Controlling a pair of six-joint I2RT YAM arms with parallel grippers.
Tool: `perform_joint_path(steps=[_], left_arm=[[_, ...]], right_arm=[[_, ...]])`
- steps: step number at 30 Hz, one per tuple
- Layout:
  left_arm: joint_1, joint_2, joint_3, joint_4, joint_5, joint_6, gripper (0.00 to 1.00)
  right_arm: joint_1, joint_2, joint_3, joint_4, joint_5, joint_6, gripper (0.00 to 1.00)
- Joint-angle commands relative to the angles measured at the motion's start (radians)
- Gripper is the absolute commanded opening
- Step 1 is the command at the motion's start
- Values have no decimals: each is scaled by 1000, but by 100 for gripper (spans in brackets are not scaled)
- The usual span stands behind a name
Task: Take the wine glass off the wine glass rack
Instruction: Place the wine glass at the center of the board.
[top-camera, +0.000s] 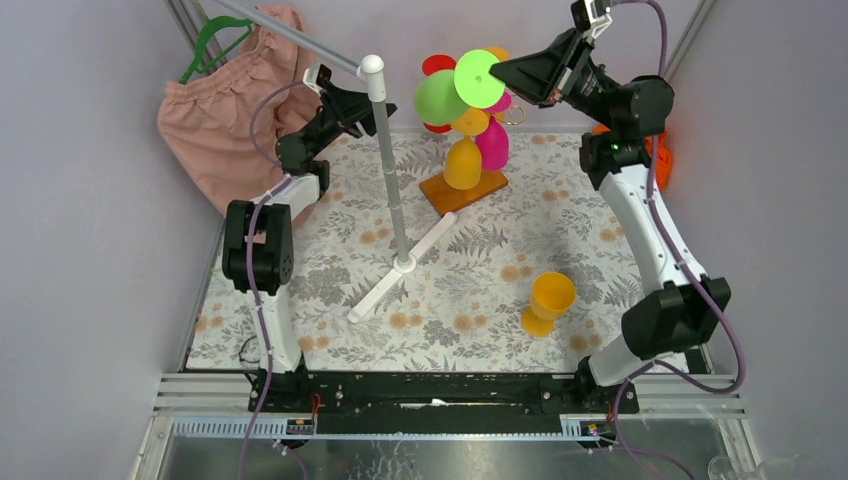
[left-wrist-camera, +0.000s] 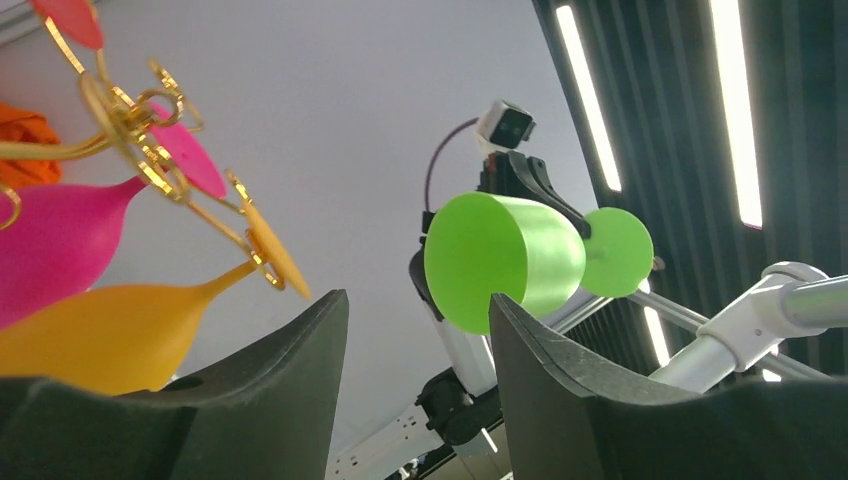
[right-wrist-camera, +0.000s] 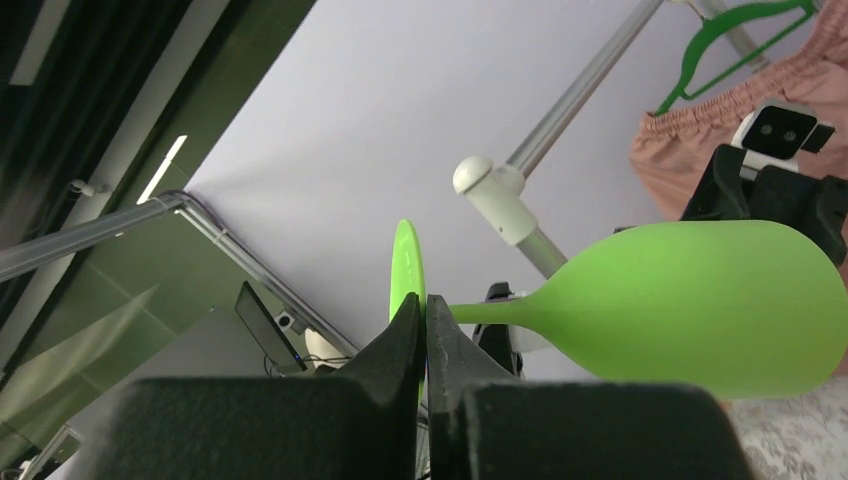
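Jaws of the right gripper (right-wrist-camera: 426, 312) clamp the green wine glass (right-wrist-camera: 700, 300) by its stem, clear of the wine glass rack (top-camera: 463, 190) at its 12 o'clock; the left gripper (left-wrist-camera: 418, 330) gapes empty at 9 o'clock.

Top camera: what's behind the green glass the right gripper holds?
Behind the green glass, a red glass, a yellow glass and a pink glass show on the wine glass rack. Its post and most scroll arms are covered.

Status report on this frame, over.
Right gripper shut on green wine glass stem; glass clear of wine glass rack. Left gripper open, empty. White pole stand close beside left gripper.
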Motion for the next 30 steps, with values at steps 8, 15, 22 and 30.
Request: perform_joint_path(steps=[8, 15, 22, 30], left_arm=[[-24, 55, 102, 111, -26, -37, 63], [-45, 24, 117, 112, -32, -47, 63], [-56, -3, 110, 111, -32, -50, 63], [-37, -23, 108, 113, -25, -60, 62]], right_arm=[[52, 217, 248, 168, 26, 127, 0], [62, 250, 211, 199, 39, 135, 0], [64, 282, 183, 241, 44, 162, 0], [64, 289, 166, 252, 44, 173, 0]])
